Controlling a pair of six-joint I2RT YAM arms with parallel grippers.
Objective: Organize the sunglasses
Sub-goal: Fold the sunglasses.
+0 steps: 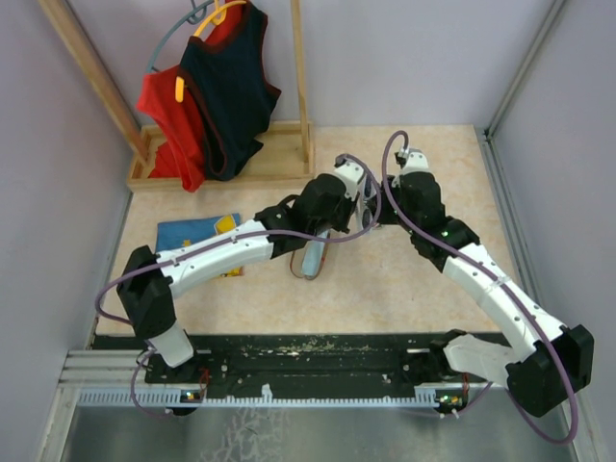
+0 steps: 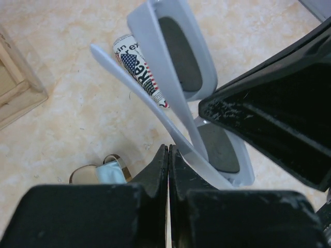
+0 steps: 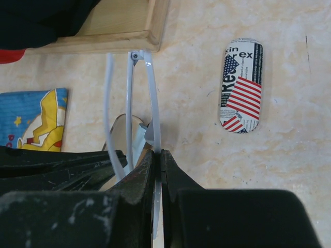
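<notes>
The white-grey sunglasses (image 2: 176,57) hang above the table between the two grippers, seen in the top view (image 1: 368,206) at the middle. My right gripper (image 3: 160,153) is shut on the front frame of the pair, which runs straight between its fingers. My left gripper (image 2: 169,150) is shut with nothing between its fingers. One white arm (image 2: 150,101) passes along the outer side of its right finger (image 2: 189,165). In the top view the left gripper (image 1: 356,191) and right gripper (image 1: 379,208) nearly touch.
A flag-print case (image 3: 242,85) lies shut on the table. Below the grippers sits an open case with a light-blue cloth (image 1: 313,258) inside. A blue and yellow cloth (image 1: 197,231) lies at the left. The wooden rack base (image 1: 231,164) with hanging clothes stands at the back.
</notes>
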